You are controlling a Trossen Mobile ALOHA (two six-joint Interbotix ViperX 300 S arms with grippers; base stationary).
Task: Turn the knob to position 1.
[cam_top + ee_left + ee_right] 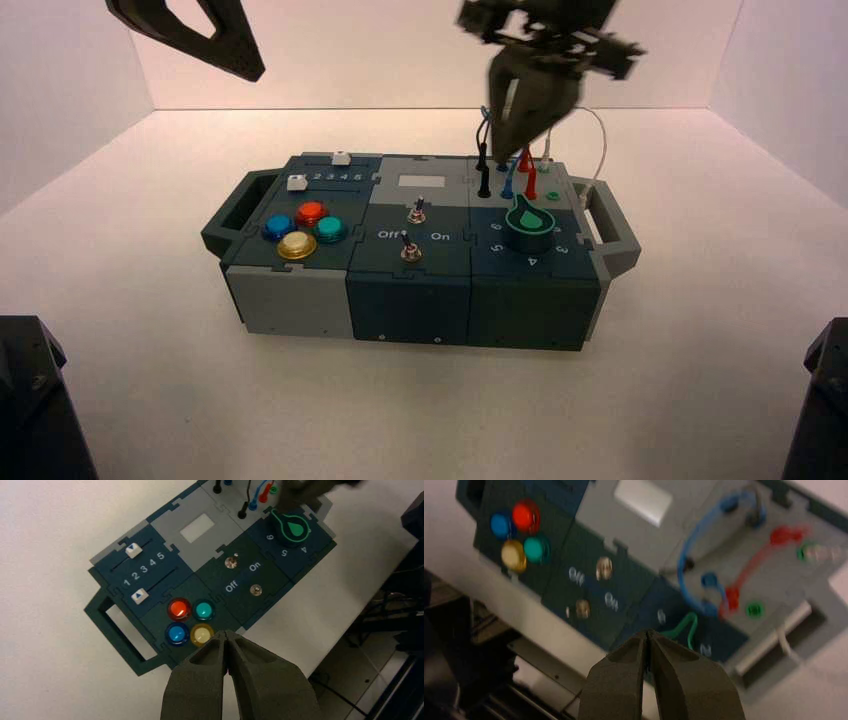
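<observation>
Your right gripper hangs pinched together and empty above the box's far right side, over the wire plugs, clear of the knob at the front right corner. You have not gripped the knob; the whole turn remains. Your left gripper, closed, idles high near the left edge.

Right pincer closed, lowered; left pincer closed, raised.

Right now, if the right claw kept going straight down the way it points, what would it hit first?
Probably the knob: the right claw, fingers shut, hangs above the box's wire corner, tip aimed toward the green top. Depth is unclear; the red wire plugs could come first.
</observation>
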